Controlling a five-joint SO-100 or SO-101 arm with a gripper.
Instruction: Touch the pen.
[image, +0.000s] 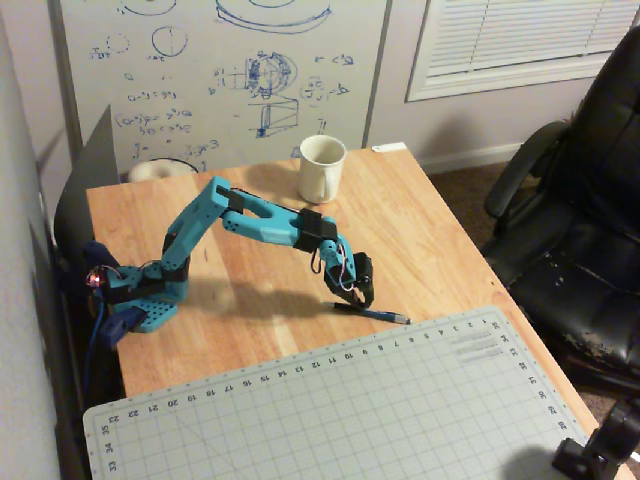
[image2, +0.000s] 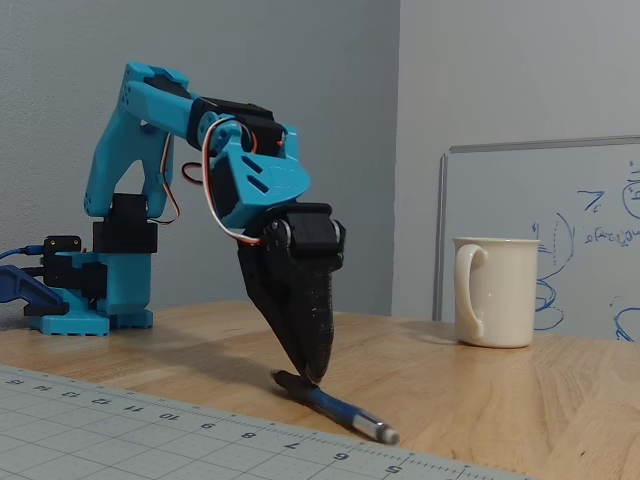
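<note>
The pen (image: 374, 314) is a thin dark blue-black ballpoint with a silvery end, lying on the wooden table just beyond the cutting mat's far edge. In the fixed view the pen (image2: 340, 410) lies flat, silvery tip toward the right. My gripper (image: 352, 298) points down with its black fingers together, and its tip rests on the pen's dark end (image2: 312, 378). Nothing is held between the fingers.
A cream mug (image: 322, 167) stands at the table's far side, also seen at right in the fixed view (image2: 495, 291). A grey-green cutting mat (image: 330, 420) covers the table's near part. A black office chair (image: 590, 200) stands to the right. A whiteboard (image: 220, 70) leans behind.
</note>
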